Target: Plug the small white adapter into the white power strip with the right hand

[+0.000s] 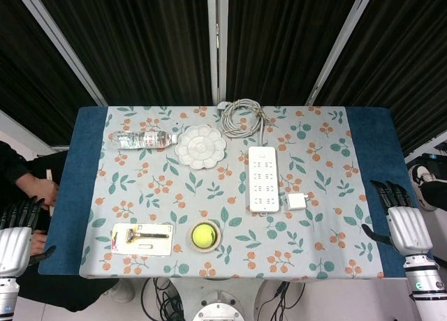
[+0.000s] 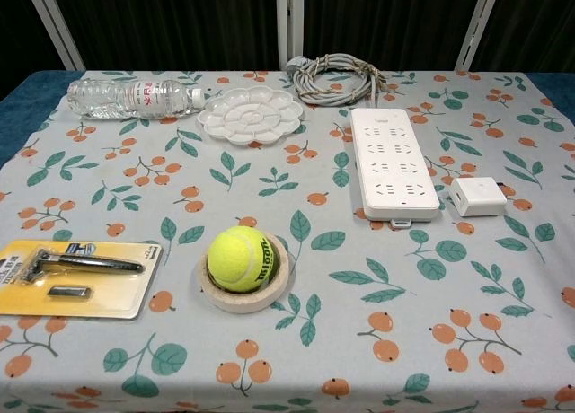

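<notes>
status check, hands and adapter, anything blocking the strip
Both hands open, left hand off the table edge and right hand over the blue right edge. Adapter lies unplugged right of the power strip. Nothing in the way.

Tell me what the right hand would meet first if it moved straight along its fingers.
Probably nothing: the right hand points up the bare blue table edge, right of the adapter. Height unclear.
</notes>
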Controlling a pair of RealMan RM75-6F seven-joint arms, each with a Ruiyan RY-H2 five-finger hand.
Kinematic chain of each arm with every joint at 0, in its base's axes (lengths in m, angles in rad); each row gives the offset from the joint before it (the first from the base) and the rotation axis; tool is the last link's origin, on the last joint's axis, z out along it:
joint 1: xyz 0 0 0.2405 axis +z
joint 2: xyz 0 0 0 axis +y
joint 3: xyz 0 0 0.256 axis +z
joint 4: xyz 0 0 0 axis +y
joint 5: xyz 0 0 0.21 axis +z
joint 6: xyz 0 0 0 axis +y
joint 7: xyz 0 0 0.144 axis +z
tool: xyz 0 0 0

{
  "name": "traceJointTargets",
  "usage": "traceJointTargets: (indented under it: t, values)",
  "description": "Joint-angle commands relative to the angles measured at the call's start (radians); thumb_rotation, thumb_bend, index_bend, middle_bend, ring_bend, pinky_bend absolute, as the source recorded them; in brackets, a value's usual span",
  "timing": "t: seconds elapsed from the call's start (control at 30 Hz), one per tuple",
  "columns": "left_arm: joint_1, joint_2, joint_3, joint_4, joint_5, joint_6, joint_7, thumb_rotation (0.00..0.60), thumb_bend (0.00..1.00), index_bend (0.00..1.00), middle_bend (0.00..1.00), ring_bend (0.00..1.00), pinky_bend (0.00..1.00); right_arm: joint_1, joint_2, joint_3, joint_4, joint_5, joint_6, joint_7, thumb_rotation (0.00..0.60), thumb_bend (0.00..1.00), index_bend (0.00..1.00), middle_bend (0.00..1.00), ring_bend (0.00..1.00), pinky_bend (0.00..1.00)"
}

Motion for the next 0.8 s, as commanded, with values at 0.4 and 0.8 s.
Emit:
traceJointTargets:
  t: [0.4,0.8]
  values:
    - [0.005,-0.014,0.004,0.025,0.015,0.017,-0.029,0.600,0.08,0.06,0.00,0.00,0.00,0.024,-0.051,0.011,0.007,-0.001,-0.015,-0.038,0.600,0.13,0.01,0.15,0.00,0.00]
    - [0.036,-0.024,0.018,0.043,0.022,0.054,-0.056,0.600,0.08,0.06,0.00,0.00,0.00,0.154,-0.295,0.024,0.230,0.012,-0.176,-0.113,0.600,0.07,0.31,0.30,0.00,0.00]
